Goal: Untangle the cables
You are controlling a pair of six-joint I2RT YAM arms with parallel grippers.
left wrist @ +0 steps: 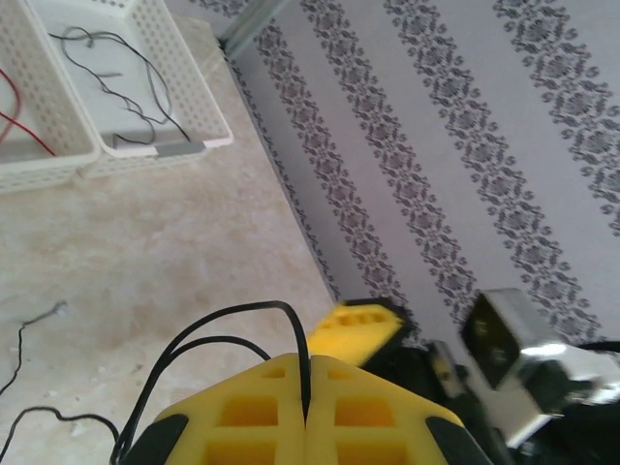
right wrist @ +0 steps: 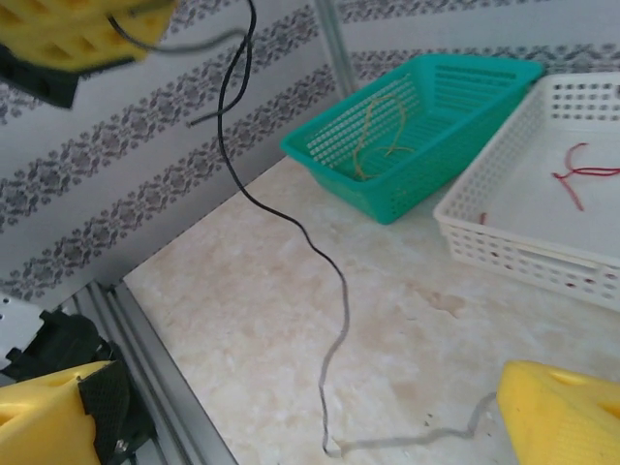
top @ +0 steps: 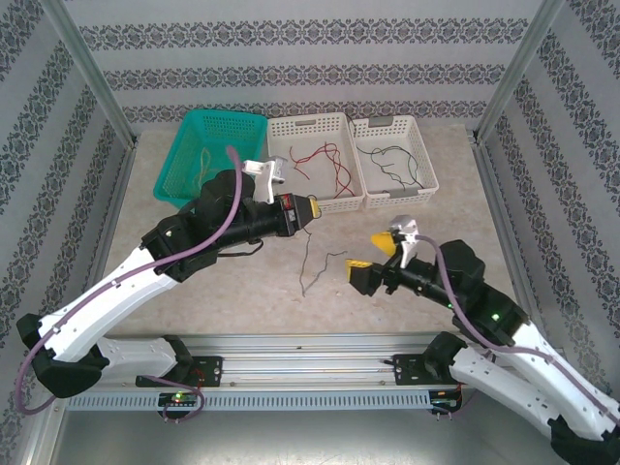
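A: Left side?
B: Left gripper, fingers clamped shut on one black cable. It hangs from there and its tail trails on the worktop.
A: Right?
B: Right gripper, fingers spread wide, empty, just beside that tail.
A: Handling?
B: Thin, limp, near weightless. It probably slips and snags easily. I'd pinch the free tail low, close to the worktop.

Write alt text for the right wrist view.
A black cable hangs from the left gripper at top left and trails onto the table. Behind stand a teal basket and a white basket; the right gripper, fingers open, frames the bottom.
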